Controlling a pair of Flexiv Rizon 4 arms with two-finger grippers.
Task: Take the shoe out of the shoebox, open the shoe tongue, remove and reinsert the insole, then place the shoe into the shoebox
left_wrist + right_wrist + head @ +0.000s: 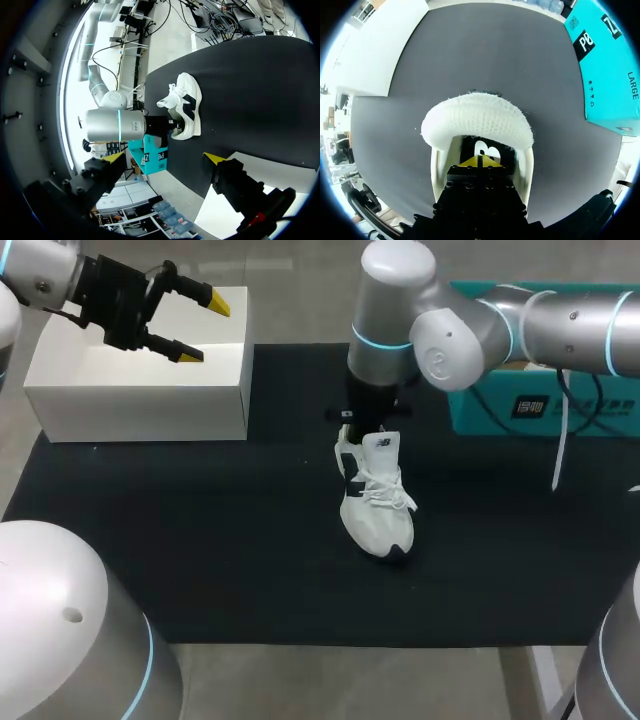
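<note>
White shoe [375, 505] near lettered teal box [480, 405].

Fuzzy knit white shoe [374, 502] on matt black mat [200, 540].

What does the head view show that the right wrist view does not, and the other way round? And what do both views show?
Only the head view shows the left gripper, open above the white box, and the laces and toe of the shoe. Only the right wrist view shows the right gripper's yellow tips: they are together, down inside the shoe's opening, over a black patch with a logo. In the head view the shoe hides them. Both show the white shoe on the black mat, with the teal box beside it.
</note>
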